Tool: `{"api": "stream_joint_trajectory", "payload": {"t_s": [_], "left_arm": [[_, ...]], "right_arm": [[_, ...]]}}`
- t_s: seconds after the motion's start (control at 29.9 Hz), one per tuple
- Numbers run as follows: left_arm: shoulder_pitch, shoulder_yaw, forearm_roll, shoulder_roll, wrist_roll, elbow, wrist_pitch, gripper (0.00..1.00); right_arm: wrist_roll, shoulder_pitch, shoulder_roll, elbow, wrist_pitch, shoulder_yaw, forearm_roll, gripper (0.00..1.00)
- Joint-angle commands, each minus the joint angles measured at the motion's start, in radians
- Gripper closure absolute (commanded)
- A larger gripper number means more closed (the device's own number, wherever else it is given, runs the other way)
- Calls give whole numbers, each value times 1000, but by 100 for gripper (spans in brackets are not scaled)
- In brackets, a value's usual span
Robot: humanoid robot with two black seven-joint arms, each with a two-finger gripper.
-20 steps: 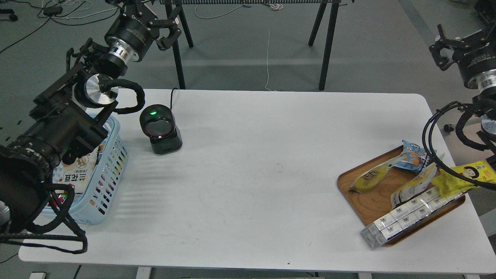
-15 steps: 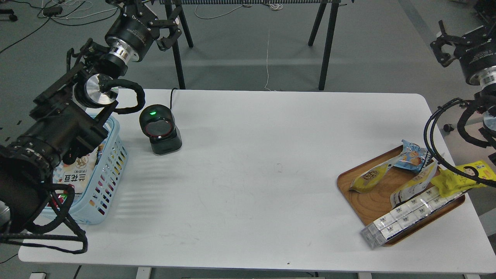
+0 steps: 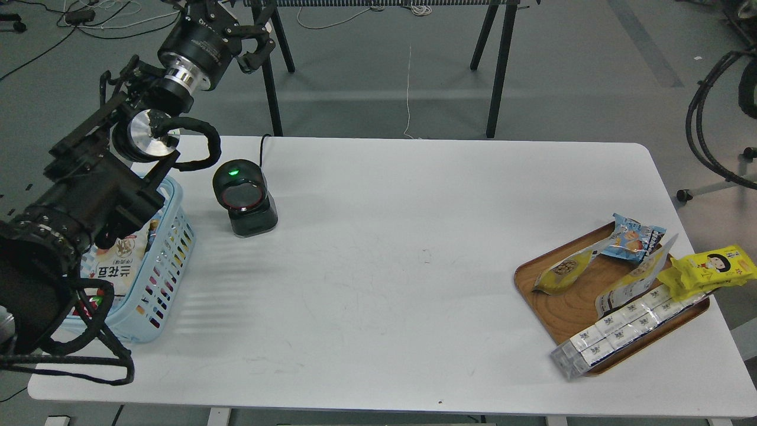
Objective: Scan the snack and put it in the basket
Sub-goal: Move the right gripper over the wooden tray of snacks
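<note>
White table (image 3: 378, 278), grey floor w/ cables and black stand legs behind it.
You see the snack (image 3: 562, 271) lying on the wooden tray (image 3: 568, 310) at the table's right, beside a blue packet (image 3: 633, 236); the basket (image 3: 159, 260) sits at the left edge, scanner (image 3: 243, 201) just beside it. Left gripper (image 3: 251, 41) is up past the table's far edge, fingers apart, holding nothing. Right gripper is out of view.
</note>
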Motion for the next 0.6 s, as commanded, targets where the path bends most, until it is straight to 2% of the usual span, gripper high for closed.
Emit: {"api": "stream_joint_trajectory", "payload": {"t_s": [0.0,0.13,0.57], "left_arm": [[-1,0,2,0,8,-1,-6,0],[-1,2,2,0,7,-1,-3,0],[-10,10,7,0,0,0,11,0]], "right_arm": [[20,65,-3,66,0,-31,-204,1],[63,122,-34,137,0,-45,-417,2],[105,450,-26,433,0,-433,-971,4]]}}
